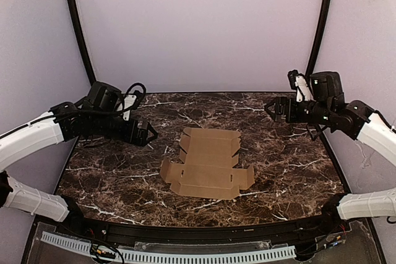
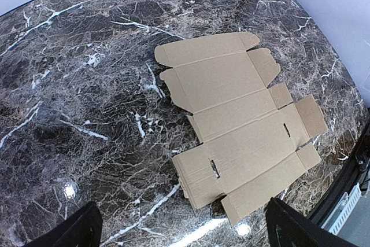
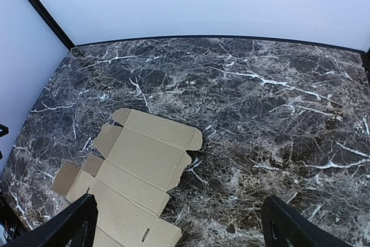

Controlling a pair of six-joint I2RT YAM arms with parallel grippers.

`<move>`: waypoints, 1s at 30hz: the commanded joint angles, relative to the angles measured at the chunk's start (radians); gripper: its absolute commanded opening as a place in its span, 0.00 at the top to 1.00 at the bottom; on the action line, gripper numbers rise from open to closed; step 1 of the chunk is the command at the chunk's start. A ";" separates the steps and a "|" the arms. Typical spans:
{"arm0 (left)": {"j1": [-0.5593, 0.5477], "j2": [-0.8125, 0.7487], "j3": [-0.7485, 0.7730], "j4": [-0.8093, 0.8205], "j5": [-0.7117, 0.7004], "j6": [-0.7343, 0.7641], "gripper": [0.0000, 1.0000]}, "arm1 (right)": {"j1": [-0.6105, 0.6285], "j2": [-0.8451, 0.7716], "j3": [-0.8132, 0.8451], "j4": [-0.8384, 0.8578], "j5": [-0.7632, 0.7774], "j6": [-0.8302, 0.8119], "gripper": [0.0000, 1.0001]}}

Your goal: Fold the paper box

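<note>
1. From above, the paper box point(image 1: 208, 164) lies flat and unfolded near the middle of the dark marble table point(image 1: 111, 171), between the two arms and touched by neither
2. That same view shows the left gripper point(image 1: 150, 134) held above the table to the left of the box. The right gripper point(image 1: 270, 109) hangs further back on the right. Both point inward, and I cannot tell from here how their jaws stand
3. The left wrist camera answers that for its own arm: its fingers point(image 2: 75, 229) sit at the bottom corners, spread wide with nothing between them. It also takes in the whole box close up, with two slots and notched flaps
4. The right wrist camera shows its fingers point(image 3: 69, 224) likewise wide apart and empty, and here the bottom edge of the picture cuts the box off
</note>
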 commanded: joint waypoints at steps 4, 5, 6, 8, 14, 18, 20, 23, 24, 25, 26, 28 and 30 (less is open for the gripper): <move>-0.004 -0.034 0.007 -0.024 0.006 0.002 0.00 | 0.006 -0.004 -0.064 -0.040 -0.144 -0.059 0.01; -0.003 -0.037 0.006 -0.026 0.007 0.003 0.00 | 0.006 -0.006 -0.076 -0.038 -0.166 -0.064 0.02; -0.003 -0.043 0.005 -0.027 0.005 0.003 0.00 | 0.006 -0.008 -0.087 -0.037 -0.186 -0.070 0.02; -0.003 -0.055 -0.002 -0.031 -0.003 0.002 0.00 | 0.007 -0.004 -0.104 -0.042 -0.215 -0.067 0.01; -0.004 -0.100 -0.023 -0.034 -0.017 -0.006 0.00 | 0.089 0.021 -0.152 -0.053 -0.146 0.044 0.04; -0.003 -0.119 -0.027 -0.037 -0.016 -0.012 0.00 | 0.150 0.080 -0.167 -0.053 -0.137 0.115 0.06; -0.004 -0.124 -0.031 -0.039 -0.017 -0.011 0.00 | 0.185 0.111 -0.172 -0.054 -0.118 0.151 0.06; -0.003 -0.130 -0.038 -0.043 -0.024 -0.008 0.00 | 0.222 0.158 -0.185 -0.057 -0.098 0.187 0.09; -0.003 -0.131 -0.041 -0.043 -0.026 -0.008 0.00 | 0.231 0.175 -0.187 -0.062 -0.091 0.203 0.10; -0.003 -0.134 -0.043 -0.045 -0.027 -0.008 0.00 | 0.240 0.189 -0.189 -0.065 -0.085 0.214 0.11; -0.003 -0.136 -0.045 -0.046 -0.027 -0.008 0.00 | 0.249 0.201 -0.191 -0.069 -0.075 0.225 0.11; -0.003 -0.141 -0.049 -0.047 -0.024 -0.007 0.00 | 0.263 0.223 -0.203 -0.065 -0.061 0.245 0.13; -0.004 -0.146 -0.054 -0.048 -0.023 -0.004 0.00 | 0.269 0.251 -0.215 -0.065 -0.050 0.261 0.16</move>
